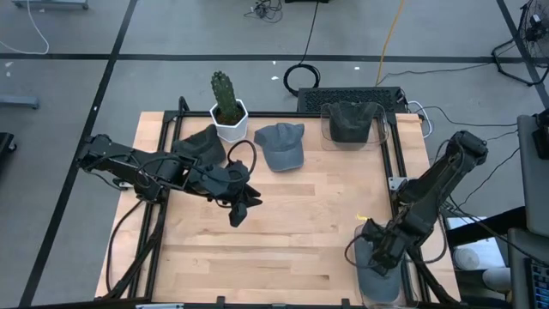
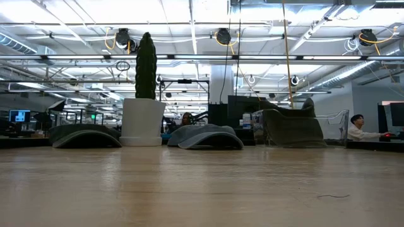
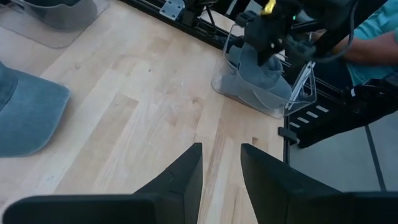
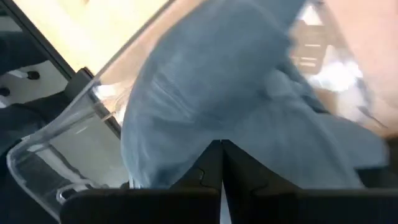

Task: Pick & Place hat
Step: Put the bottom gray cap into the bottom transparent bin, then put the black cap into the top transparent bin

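The right end effector [image 1: 380,249] is shut empty over a blue hat [image 4: 249,106], crumpled inside a clear bin [image 4: 56,155]; the left end effector [image 1: 239,209] hangs parted, a cactus [image 1: 226,96] beyond it.

no readable text, no labels, no brands, no numbers

Grey concrete floor [image 1: 171,34] with dark tape lines, loose cables [image 1: 300,77] behind the table, open workshop hall, ceiling strip lights [image 2: 189,19], exposed pipes, desks, monitor [image 2: 19,116], seated person [image 2: 360,128] far right
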Available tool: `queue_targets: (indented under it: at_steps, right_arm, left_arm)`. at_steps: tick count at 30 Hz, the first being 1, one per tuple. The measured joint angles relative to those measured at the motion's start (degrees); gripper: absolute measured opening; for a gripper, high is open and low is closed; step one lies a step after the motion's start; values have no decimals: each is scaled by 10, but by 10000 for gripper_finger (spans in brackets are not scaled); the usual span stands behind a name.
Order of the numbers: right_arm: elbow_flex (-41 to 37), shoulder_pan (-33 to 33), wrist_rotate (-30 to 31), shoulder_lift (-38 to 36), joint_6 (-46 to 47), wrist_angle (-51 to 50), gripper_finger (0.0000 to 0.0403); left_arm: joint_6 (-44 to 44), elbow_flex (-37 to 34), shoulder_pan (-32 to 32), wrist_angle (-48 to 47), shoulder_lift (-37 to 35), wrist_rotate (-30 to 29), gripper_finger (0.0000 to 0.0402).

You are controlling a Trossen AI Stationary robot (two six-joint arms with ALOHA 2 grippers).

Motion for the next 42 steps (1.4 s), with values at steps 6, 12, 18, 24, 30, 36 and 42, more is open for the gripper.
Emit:
queue_targets:
  at_steps: [6,12,18,24,30,36,42]
  right_arm:
    - [0,-1,35,-67,41,-47,0]
    - [18,-33,77,-94,29,-100,0]
    - [105,-110,160,-94,-62,-164,0]
    - [144,-220,236,-90,-150,-136,0]
    - [145,-335,241,-35,-300,12,0]
    - [146,-410,223,28,-387,181,0]
    - [145,-449,212,39,-406,243,0]
  left_arm:
    - [4,0,0,0,0,0,118]
    - [20,0,2,0,0,1,118]
    - [43,0,14,0,0,2,118]
    - [61,-1,51,-5,-17,2,118]
    - [95,-1,105,-60,-60,5,118]
    - [103,0,162,-162,-113,18,118]
    - [31,0,219,-352,-130,9,117]
